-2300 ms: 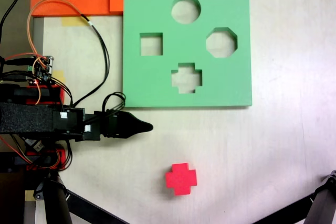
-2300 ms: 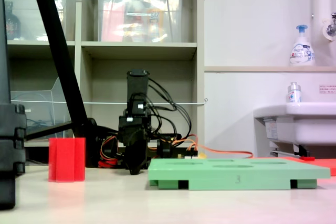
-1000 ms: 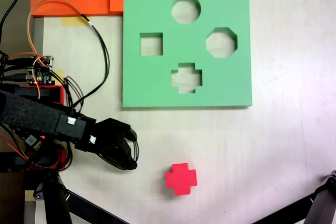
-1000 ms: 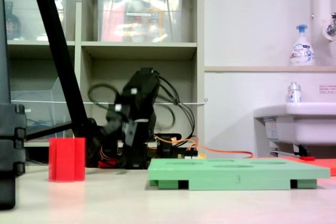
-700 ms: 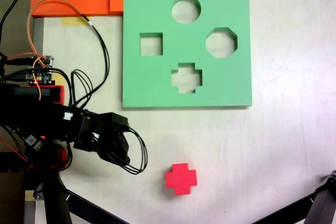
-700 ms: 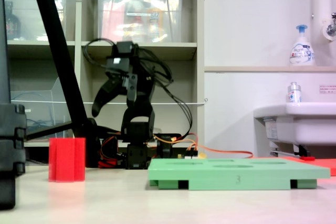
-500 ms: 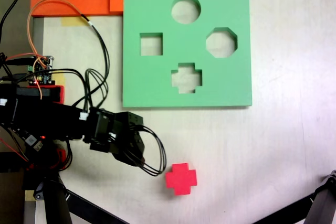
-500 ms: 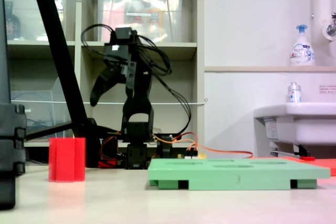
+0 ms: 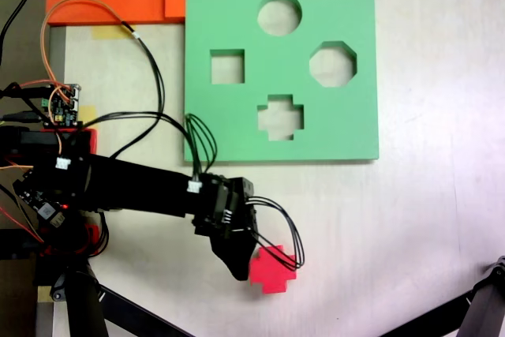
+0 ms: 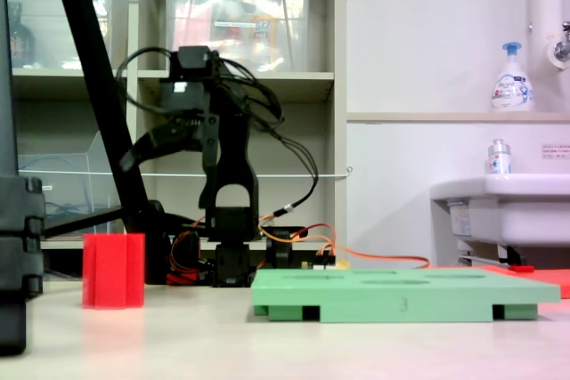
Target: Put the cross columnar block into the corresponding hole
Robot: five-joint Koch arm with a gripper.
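Gripper (image 9: pixel 241 262) overlaps cross columnar block (image 9: pixel 275 270), wires (image 9: pixel 280 230) draped across

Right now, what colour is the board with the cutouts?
Green; the board shows best in the first exterior view, seen flat from above.

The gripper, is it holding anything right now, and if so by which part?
Nothing is held. The gripper hangs well above the table in the second exterior view, while the red block stands on the table untouched.
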